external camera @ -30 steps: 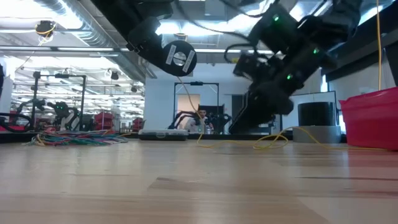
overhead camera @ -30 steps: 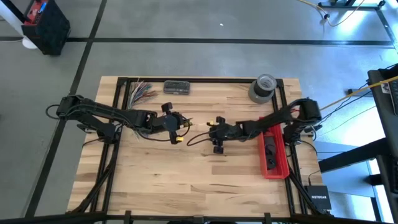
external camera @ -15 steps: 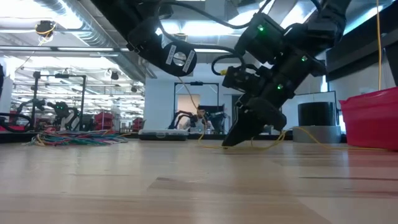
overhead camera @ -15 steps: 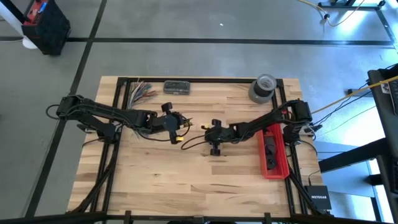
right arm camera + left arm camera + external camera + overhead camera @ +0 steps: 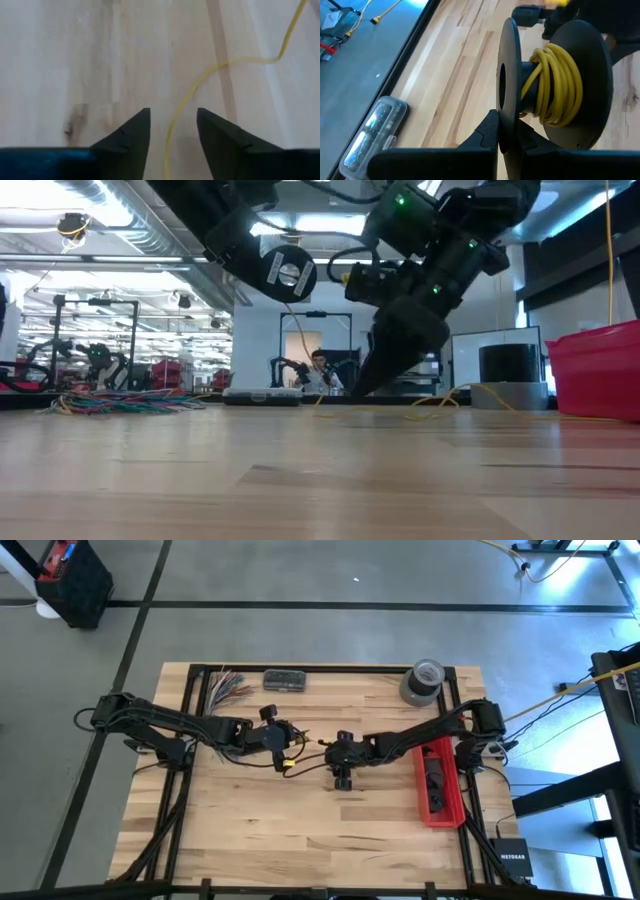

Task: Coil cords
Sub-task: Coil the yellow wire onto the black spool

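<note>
Right wrist view | cord runs between open right hand fingers, end cut off

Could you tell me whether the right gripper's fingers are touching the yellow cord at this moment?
Apart. In the right wrist view the right gripper is open, and the cord runs down the gap between the fingers, with bare wood visible on both sides of it.
</note>
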`<action>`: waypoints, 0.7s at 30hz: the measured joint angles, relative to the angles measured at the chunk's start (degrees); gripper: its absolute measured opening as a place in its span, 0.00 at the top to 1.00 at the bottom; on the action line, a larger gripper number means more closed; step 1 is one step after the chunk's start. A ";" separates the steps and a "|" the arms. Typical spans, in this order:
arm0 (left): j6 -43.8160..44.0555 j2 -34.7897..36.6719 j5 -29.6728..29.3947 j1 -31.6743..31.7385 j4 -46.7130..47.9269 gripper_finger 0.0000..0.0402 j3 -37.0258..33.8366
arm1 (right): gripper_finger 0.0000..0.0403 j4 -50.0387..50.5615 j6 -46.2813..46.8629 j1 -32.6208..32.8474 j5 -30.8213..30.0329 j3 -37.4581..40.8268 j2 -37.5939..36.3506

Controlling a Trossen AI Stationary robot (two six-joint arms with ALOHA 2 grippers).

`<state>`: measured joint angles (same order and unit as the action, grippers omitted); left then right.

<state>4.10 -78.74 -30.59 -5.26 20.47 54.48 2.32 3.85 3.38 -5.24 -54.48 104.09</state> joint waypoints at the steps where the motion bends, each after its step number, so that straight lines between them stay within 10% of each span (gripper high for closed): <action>1: 0.17 0.00 0.00 0.00 0.00 1.00 0.00 | 0.58 0.20 0.46 0.00 -0.64 0.06 0.44; 8: 0.26 0.00 0.00 0.00 0.02 1.00 0.00 | 0.63 -0.30 0.37 0.08 -2.92 0.41 3.97; 14: -0.36 0.00 0.00 -0.02 -0.02 1.00 0.00 | 0.91 0.62 -2.46 0.07 -6.69 0.49 3.21; 21: 1.04 0.00 0.92 -0.39 0.70 1.00 -0.02 | 0.95 11.98 -5.48 -0.12 -21.36 0.46 -4.61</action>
<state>5.13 -78.74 -29.67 -5.65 21.17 54.46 14.30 -1.63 3.25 -26.60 -54.02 99.47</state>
